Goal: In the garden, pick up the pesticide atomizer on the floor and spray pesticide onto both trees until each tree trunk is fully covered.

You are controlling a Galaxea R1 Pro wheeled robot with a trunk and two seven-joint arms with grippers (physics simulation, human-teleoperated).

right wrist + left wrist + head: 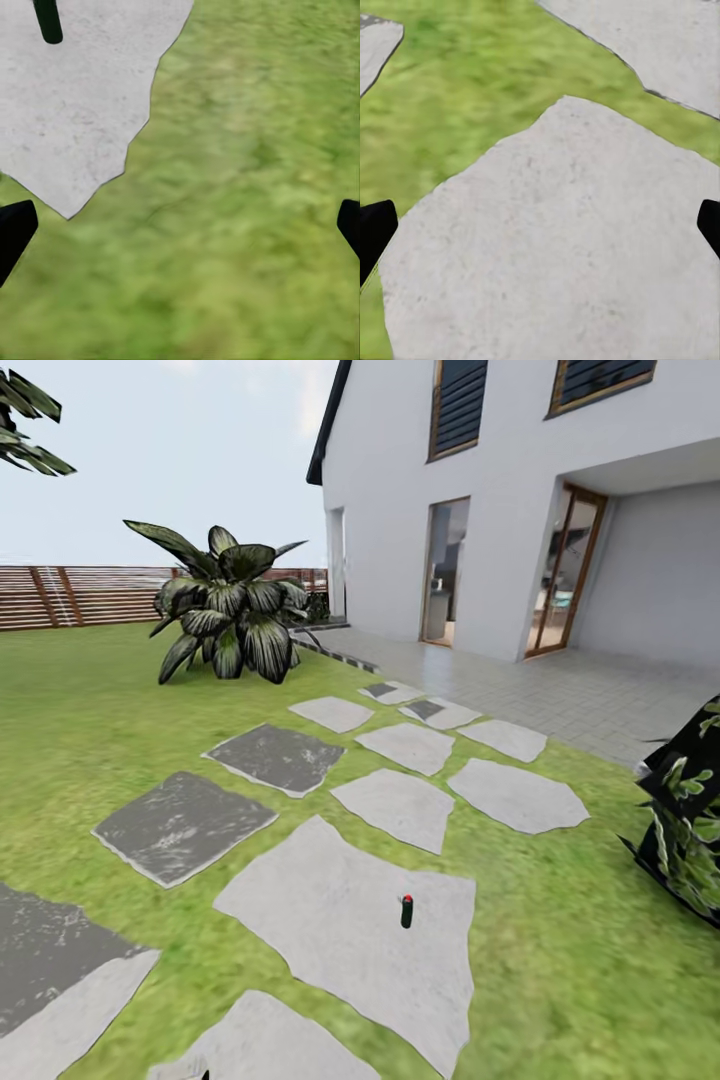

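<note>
On a large pale stepping stone (350, 920) in the lawn (90, 700), a small dark green pesticide atomizer (406, 911) with a red top stands upright, toward the stone's far side and well clear of its edges. Beyond that stone, more grey slabs lead away across the grass toward a paved terrace (560, 695) in front of a white house (500, 480) with glass doors. Two darker slabs (180, 825) lie off to the left of the atomizer's stone. Farther back on the same side sits a round dark leafy bush (230, 610), and behind it a brown slatted fence (80, 595) closes off the grass. Another dark leafy plant (685, 810) stands to the right of the stone, at the edge of the head view.

The left gripper (540, 229) hangs over a pale slab (562, 247) with a strip of grass beside it; its two black fingertips (373, 232) sit far apart, with nothing between them. The right gripper (180, 229) hangs over grass (247, 210) just beside the edge of the atomizer's stone (82, 90); its fingertips (13, 232) are likewise spread wide and empty. In the right wrist view the dark body of the atomizer (48, 21) stands on that stone, well apart from the fingers.
</note>
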